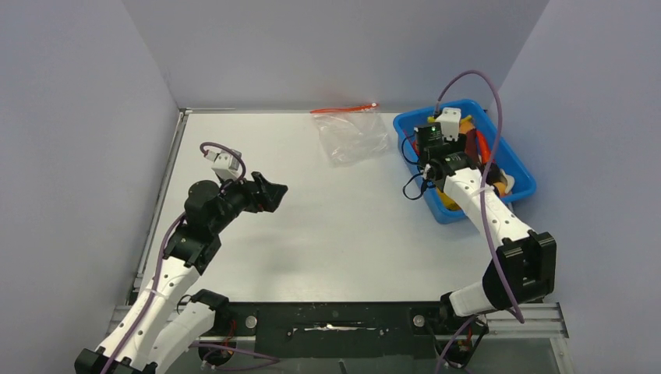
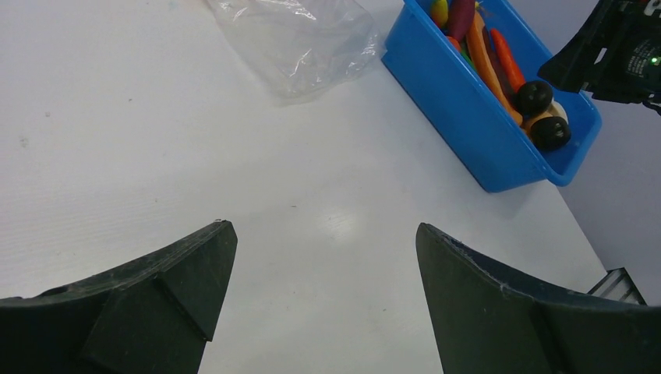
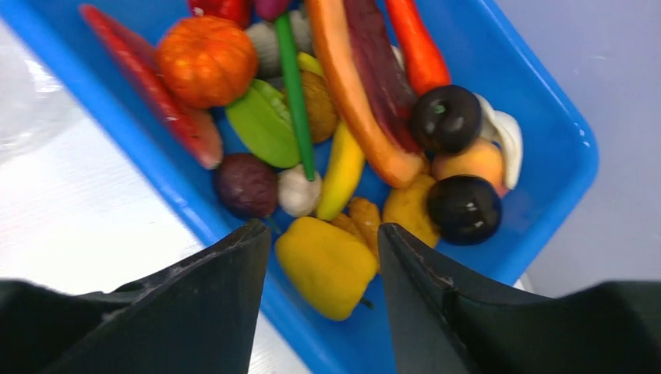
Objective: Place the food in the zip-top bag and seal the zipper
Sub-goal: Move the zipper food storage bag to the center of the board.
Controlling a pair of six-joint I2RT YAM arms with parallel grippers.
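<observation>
**Food.** The food (image 3: 343, 140) lies heaped in the blue tray (image 2: 460, 109). None of it is in the bag. The items that can be made out:
- an orange pumpkin (image 3: 206, 62) at the tray's left wall;
- a green leaf piece (image 3: 265, 125) next to the pumpkin;
- a banana (image 3: 343, 171) near the middle;
- two dark round fruits (image 3: 446, 117) towards the right wall;
- a yellow pepper (image 3: 327, 265) at the near wall.

**Right pincer.** The right pincer (image 3: 323, 232) hangs high over the left part of the tray.
- Its jaws stand partly apart, with nothing in the gap between them.
- Each finger is well above the yellow pepper.

**Bag.** The zip-top bag (image 1: 355, 139) lies flat and crinkled on the worktop (image 1: 327, 226), near the far edge.
- It lies just beside the tray's left wall. Whether the two touch cannot be told.
- The zipper (image 1: 343, 109) runs along the bag's far edge, towards the back wall.
- It cannot be told whether the mouth is sealed or open.

**Left pincer.** The left pincer (image 2: 323, 230) hovers over bare worktop on the left side, well apart from the bag and the tray.
- Its jaws are spread wide.
- Nothing lies between them.
- Its camera looks across the worktop towards the bag and the tray.
</observation>
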